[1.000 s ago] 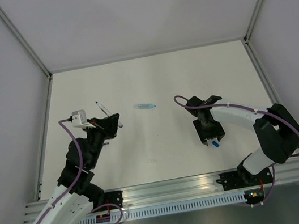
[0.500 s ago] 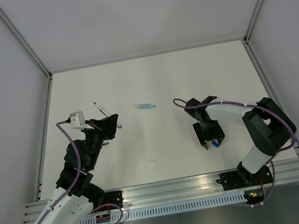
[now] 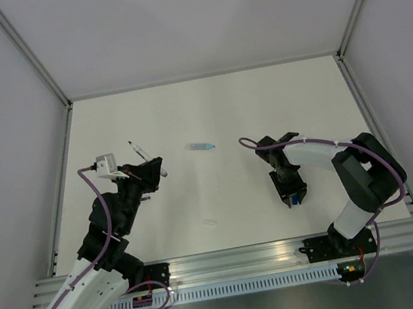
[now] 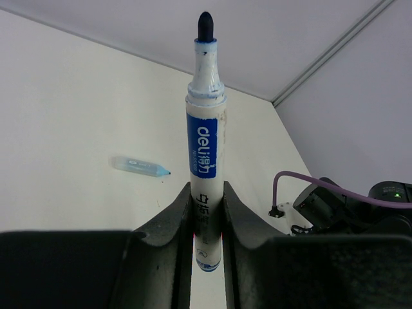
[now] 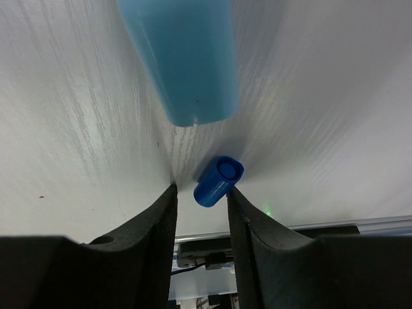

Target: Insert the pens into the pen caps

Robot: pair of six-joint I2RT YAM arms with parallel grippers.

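My left gripper (image 3: 153,169) (image 4: 207,193) is shut on the white pen (image 4: 205,129) with a blue label, held lifted with its dark tip pointing away; the pen also shows in the top view (image 3: 139,151). My right gripper (image 3: 291,194) (image 5: 201,190) points down at the table, jaws open a little, either side of a small dark blue cap (image 5: 217,181) (image 3: 296,200) lying on the table. The cap touches the right finger. A pale blue cap (image 5: 183,58) lies just beyond it. A pale blue pen (image 3: 200,147) (image 4: 140,167) lies mid-table. The dark pen is out of view.
The white table (image 3: 206,107) is walled by pale panels on three sides. An aluminium rail (image 3: 240,260) runs along the near edge by the arm bases. A purple cable (image 4: 302,187) loops from the right arm.
My right gripper has shifted slightly down onto the table, with the dark blue cap between its fingers. The left gripper and its pen have barely moved.
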